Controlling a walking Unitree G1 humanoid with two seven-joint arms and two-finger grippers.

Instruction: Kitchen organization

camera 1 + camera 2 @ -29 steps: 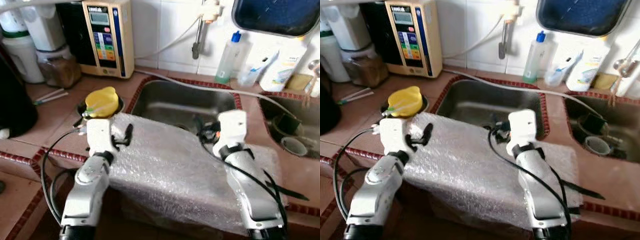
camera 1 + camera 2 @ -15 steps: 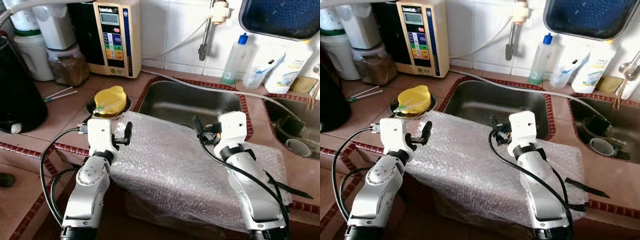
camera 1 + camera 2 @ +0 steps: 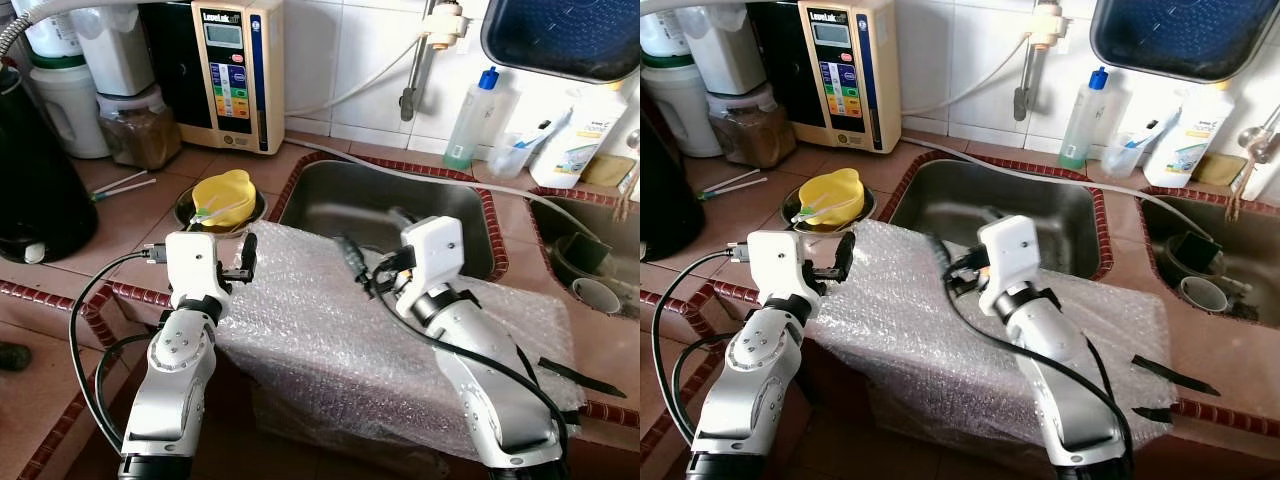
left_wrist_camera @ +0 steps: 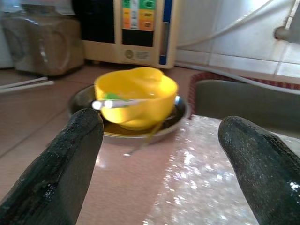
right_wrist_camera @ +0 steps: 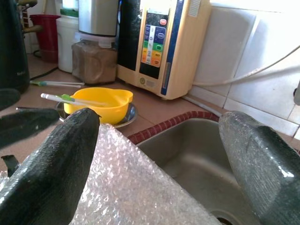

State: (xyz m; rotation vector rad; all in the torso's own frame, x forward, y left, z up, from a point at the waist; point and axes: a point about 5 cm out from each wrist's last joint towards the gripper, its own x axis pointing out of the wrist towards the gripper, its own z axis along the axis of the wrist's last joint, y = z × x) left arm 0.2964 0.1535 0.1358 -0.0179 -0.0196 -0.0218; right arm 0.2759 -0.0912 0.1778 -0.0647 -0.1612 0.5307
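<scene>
Right hand (image 3: 362,268) blurred over bubble wrap (image 3: 330,340)

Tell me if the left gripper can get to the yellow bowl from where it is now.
Probably yes. The left gripper is open and aimed at the yellow bowl, which sits on a metal plate just beyond the bubble wrap. Bare counter lies between them; a utensil lies across the bowl's rim.

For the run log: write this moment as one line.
left gripper: open, facing yellow bowl | right gripper: open, over bubble wrap | holding: nothing
</scene>
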